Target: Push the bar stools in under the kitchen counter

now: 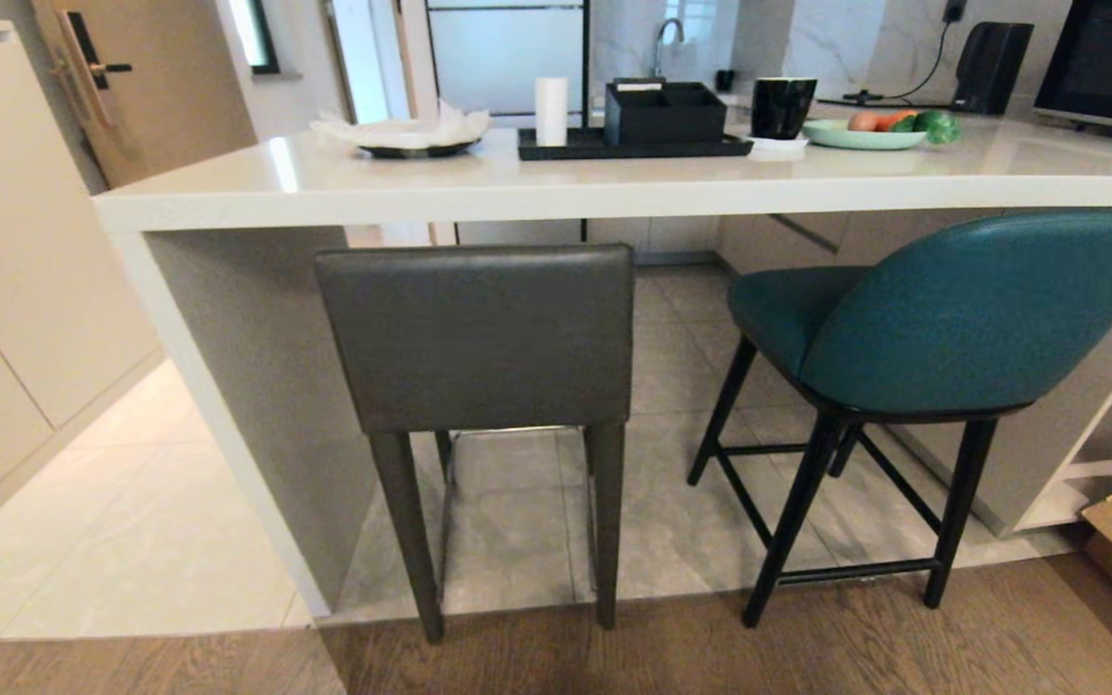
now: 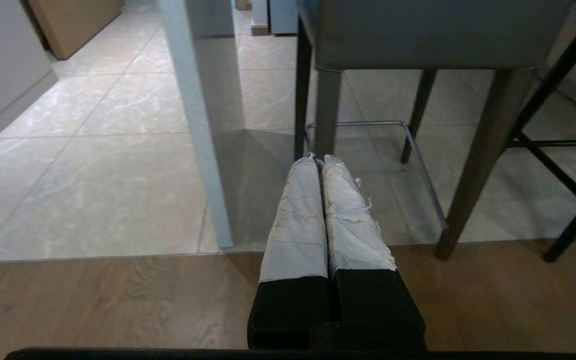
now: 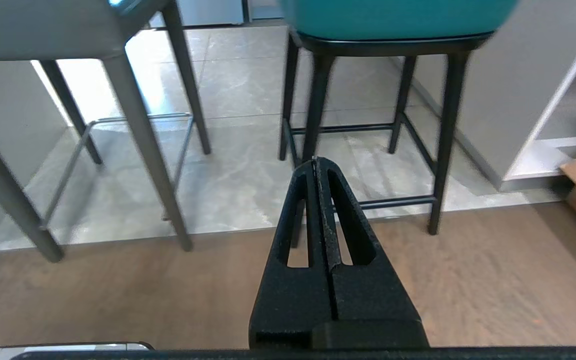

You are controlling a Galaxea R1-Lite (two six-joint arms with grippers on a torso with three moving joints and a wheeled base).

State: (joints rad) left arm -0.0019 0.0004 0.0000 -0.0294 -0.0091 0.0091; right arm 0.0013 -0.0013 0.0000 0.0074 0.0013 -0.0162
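Kitchen table [image 1: 614, 183], a long white slab running left to right across the head view, with a white end panel [image 1: 228, 405] at its left end. Beneath its near edge stand two bar stools, backs toward the robot. The teal stool [image 1: 961, 319], on the right, is turned at an angle, and its rear legs rest on the wood floor [image 1: 903, 647], outside the tiled area under the table. The grey stool [image 1: 475, 333], on the left, stands square to the table beside the end panel, its rear legs at the tile edge. Left claw [image 2: 319, 158]: taped fingers pressed together, holding nothing, low and short of the grey stool. Right claw [image 3: 316, 161]: likewise closed and empty, facing the teal stool's legs. Each stool lies straight ahead of its nearer arm; the push would run forward, across the table's long axis.
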